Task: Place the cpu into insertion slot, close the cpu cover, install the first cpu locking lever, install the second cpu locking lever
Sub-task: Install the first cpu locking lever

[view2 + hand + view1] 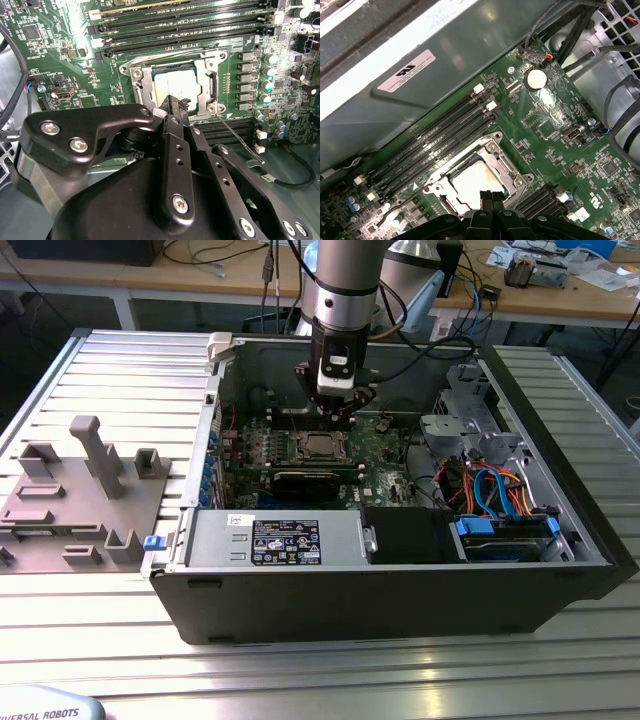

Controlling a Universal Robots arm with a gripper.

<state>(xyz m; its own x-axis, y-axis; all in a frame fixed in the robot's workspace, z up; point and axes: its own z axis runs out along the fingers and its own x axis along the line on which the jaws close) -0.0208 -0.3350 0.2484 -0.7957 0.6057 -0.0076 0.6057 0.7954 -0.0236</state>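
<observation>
Gripper [174,102], closed on nothing, was poised above cpu cover [145,87]; unlatched locking lever [238,138] was judged liable to slip.

Glare: light is bleaching the motherboard [80,22] in the second wrist view.
Reflections: streaks are gleaming on the bench [430,660].

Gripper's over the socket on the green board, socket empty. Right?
Not empty: the second wrist view shows the cpu seated in the insertion slot, silver top up. The rest holds: the gripper is over the slot on the green motherboard.
</observation>
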